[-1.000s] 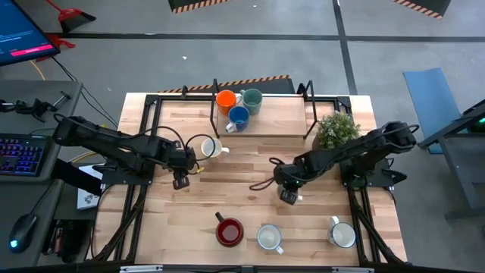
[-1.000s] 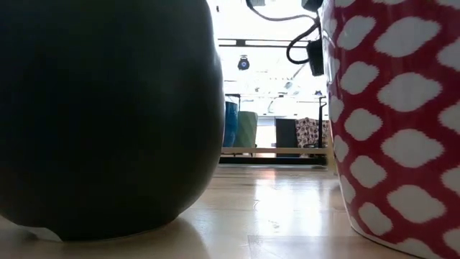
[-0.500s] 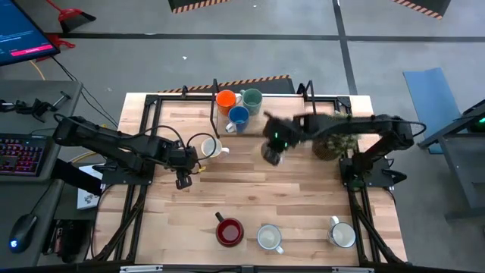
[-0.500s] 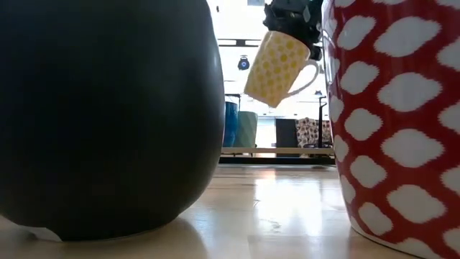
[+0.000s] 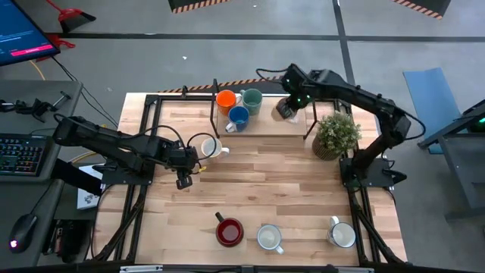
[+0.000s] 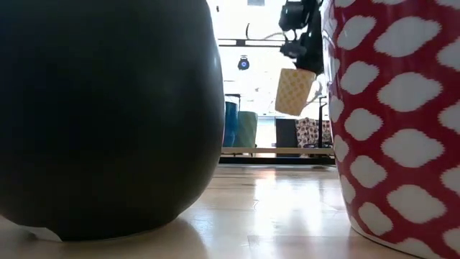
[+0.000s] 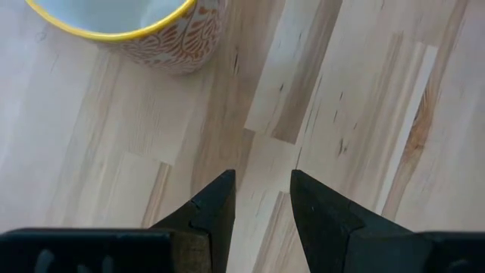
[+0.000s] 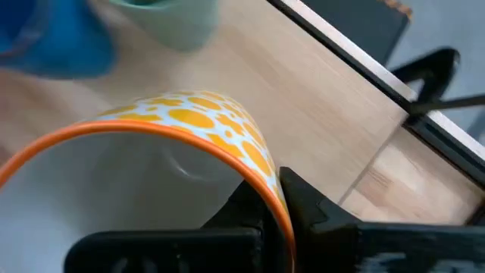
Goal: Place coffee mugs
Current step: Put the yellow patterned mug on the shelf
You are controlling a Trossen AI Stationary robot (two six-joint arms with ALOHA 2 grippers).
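My right gripper [image 5: 286, 111] is shut on a white mug with yellow spots and an orange rim [image 8: 198, 108], which hangs in the air over the raised wooden shelf [image 5: 267, 121] at the table's far side, also seen in the low view as the spotted mug [image 6: 295, 91]. Orange [image 5: 225, 98], teal [image 5: 251, 98] and blue [image 5: 238, 117] mugs stand on that shelf. My left gripper [image 7: 261, 199] stands open over bare table at the left, just near of a yellow-rimmed patterned mug [image 5: 206, 148]. My right gripper holds the spotted mug by its rim [image 8: 267, 182], one finger inside the mug and one finger [image 8: 307, 205] outside its wall. The fingers come from above, slanting down. The mug hangs below them, tilted and lifted clear of the shelf.
A potted plant [image 5: 336, 134] stands at the right, beside the shelf's black frame. Near the front edge stand a dark red mug [image 5: 229, 231] and two pale mugs [image 5: 269, 237] [image 5: 342, 234]. Bare wood lies in the table's middle.
My right gripper has swung from the table's middle toward the far edge and risen, turning as it went. It has carried the spotted mug, lifted clear of the table, to a place over the far shelf, right of the teal mug.
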